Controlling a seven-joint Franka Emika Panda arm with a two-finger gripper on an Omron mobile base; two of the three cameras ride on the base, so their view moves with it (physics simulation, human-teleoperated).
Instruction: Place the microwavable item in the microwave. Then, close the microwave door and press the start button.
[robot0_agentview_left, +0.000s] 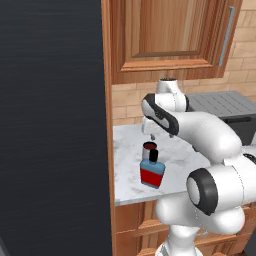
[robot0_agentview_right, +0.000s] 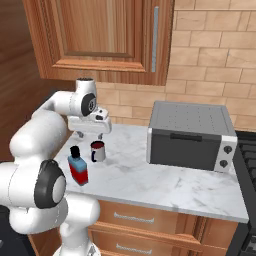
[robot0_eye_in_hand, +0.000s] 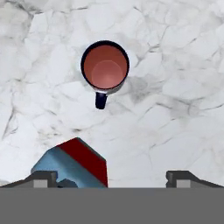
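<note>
Marble counter holds the cup below the wide-open, empty gripper.

White marble counter, wooden cabinets, tan brick wall

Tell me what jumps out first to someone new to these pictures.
The white arm bends over the marble counter, its open gripper hanging above a small white cup with a reddish inside. Beside the cup stands a blue-and-red bottle; a grey box-shaped appliance sits further right.
</note>
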